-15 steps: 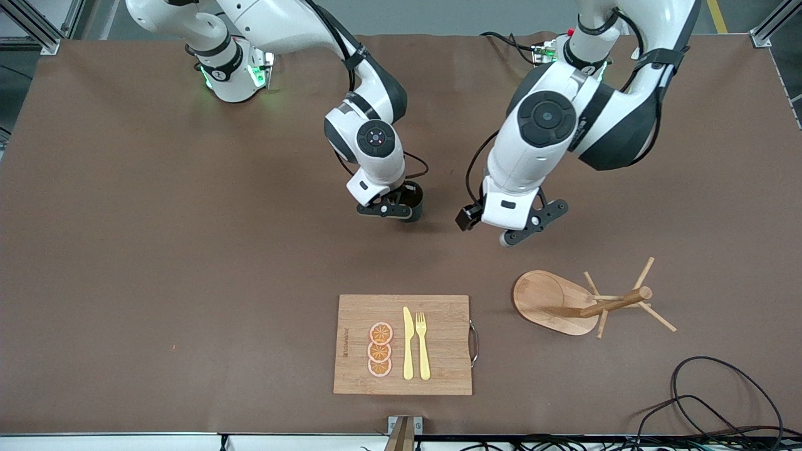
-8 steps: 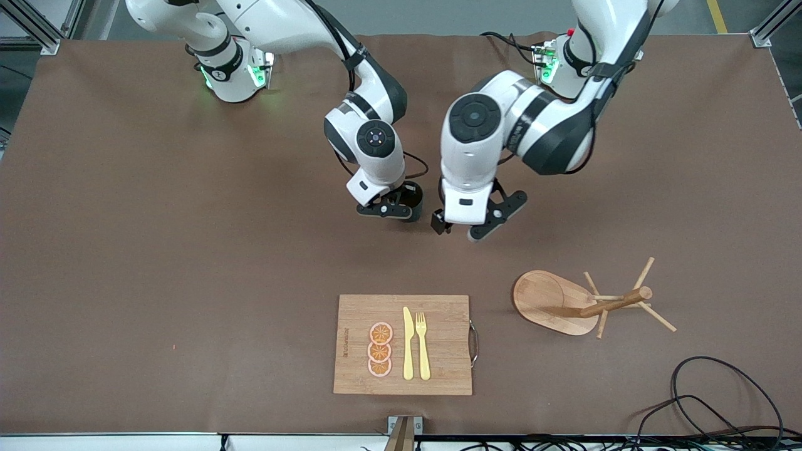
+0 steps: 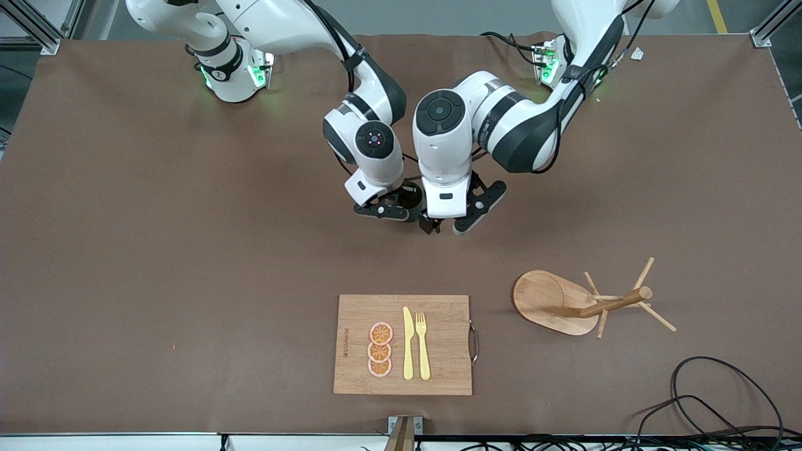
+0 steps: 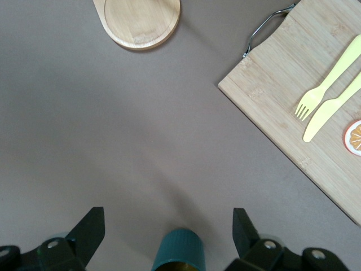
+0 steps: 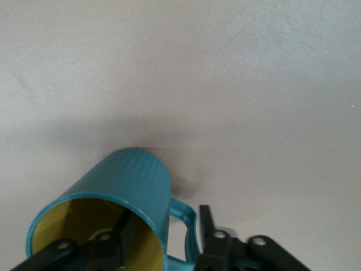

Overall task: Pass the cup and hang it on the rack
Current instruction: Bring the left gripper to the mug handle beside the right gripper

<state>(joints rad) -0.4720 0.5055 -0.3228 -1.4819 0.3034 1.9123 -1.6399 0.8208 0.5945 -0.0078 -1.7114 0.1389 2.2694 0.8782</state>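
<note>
The teal cup (image 5: 121, 186), yellow inside, stands on the brown table, and only a dark sliver of the cup (image 3: 411, 195) shows between the two hands. My right gripper (image 5: 165, 215) is open: one finger is inside the cup, the other outside by the handle, both clear of the wall. My left gripper (image 4: 167, 221) is open right beside it, with the cup (image 4: 179, 251) below its spread fingers (image 4: 90, 230) and untouched. From the front, the right gripper (image 3: 388, 210) and left gripper (image 3: 448, 223) meet mid-table. The wooden rack (image 3: 586, 302) stands nearer the front camera, toward the left arm's end.
A bamboo cutting board (image 3: 438, 369) with a yellow knife, a fork and orange slices lies near the front edge. The rack's oval base (image 4: 141, 22) and the board (image 4: 271, 96) also show in the left wrist view. Black cables (image 3: 720, 401) lie at the front corner.
The left arm has swung in toward the right arm's end and brought its open gripper above the cup. The right gripper's jaws have let go of the cup's wall.
</note>
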